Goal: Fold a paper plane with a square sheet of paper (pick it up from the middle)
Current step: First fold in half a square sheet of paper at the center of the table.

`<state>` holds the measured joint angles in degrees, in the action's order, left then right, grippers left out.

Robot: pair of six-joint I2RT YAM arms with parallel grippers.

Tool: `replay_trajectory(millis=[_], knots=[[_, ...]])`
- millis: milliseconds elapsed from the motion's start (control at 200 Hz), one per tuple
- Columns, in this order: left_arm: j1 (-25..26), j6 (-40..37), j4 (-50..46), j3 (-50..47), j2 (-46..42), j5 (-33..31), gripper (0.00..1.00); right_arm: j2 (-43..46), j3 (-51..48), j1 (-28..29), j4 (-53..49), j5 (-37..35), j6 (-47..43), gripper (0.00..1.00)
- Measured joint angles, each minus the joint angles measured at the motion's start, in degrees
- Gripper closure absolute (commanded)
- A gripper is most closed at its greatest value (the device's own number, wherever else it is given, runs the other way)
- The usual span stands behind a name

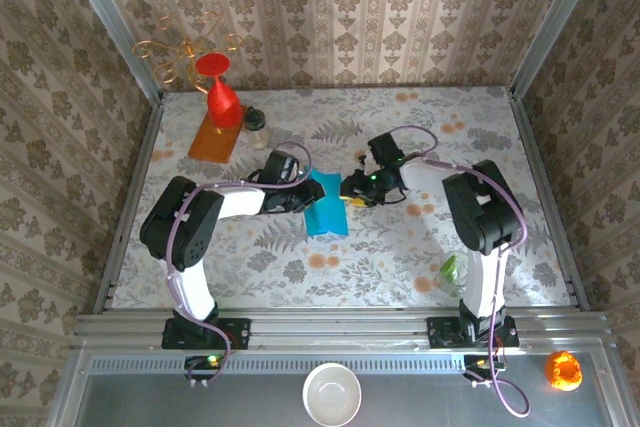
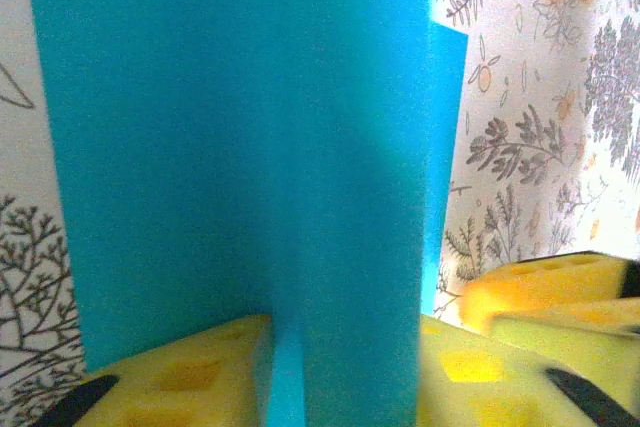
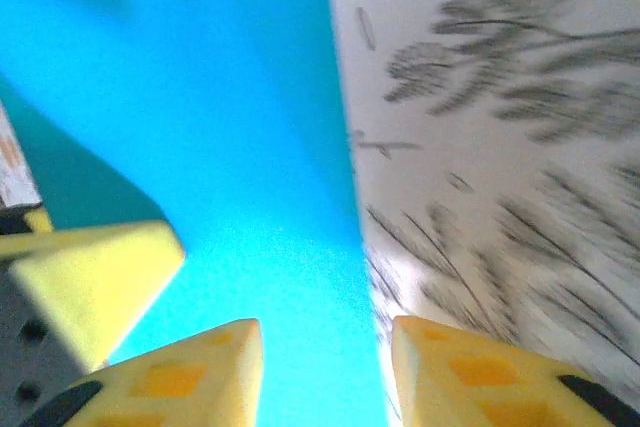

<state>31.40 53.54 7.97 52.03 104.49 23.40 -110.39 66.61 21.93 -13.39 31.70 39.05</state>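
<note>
Teal paper (image 1: 326,209), plain and unmarked, is folded over on itself. The left wrist view shows a straight crease running away from the left claw (image 1: 309,189), and a second layer's edge peeks out on the right. Its edges look crisp and straight. In the right wrist view one long edge runs down into the gap of the right claw (image 1: 349,192), with bare floral table (image 1: 400,267) just beyond it on that claw's right.

Seen from above, the paper lies between the two claws, which meet over its far end. The rest of it reaches back toward the bases. Open table lies on all sides.

The paper rises between the left claw's yellow fingers (image 2: 180,379), touching the left one at the crease. They do not pinch it; whether they are closing I cannot tell. The right claw's fingers (image 3: 190,377) stand apart, released, with the paper lying flat in the gap. The left claw's pad sits just to their left.
</note>
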Motion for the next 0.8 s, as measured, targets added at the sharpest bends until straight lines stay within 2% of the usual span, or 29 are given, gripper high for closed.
replay_trajectory(millis=[195,385,560,795], knots=[[-1.64,-1.14,0.59,-0.02,-7.02,4.02,0.68,10.47,-4.26,-5.42,3.61,2.19,-1.40,0.33],[-3.45,0.37,7.06,-0.02,-12.24,11.78,0.71,12.52,-6.34,-6.40,12.04,10.25,0.52,0.23],[-3.85,3.98,12.41,-0.02,-12.24,17.94,0.73,12.50,-6.99,-5.79,17.70,16.92,3.23,0.23],[-3.87,7.06,16.96,0.02,-10.73,21.24,0.73,11.74,-6.86,-5.16,20.98,21.42,4.79,0.32]])
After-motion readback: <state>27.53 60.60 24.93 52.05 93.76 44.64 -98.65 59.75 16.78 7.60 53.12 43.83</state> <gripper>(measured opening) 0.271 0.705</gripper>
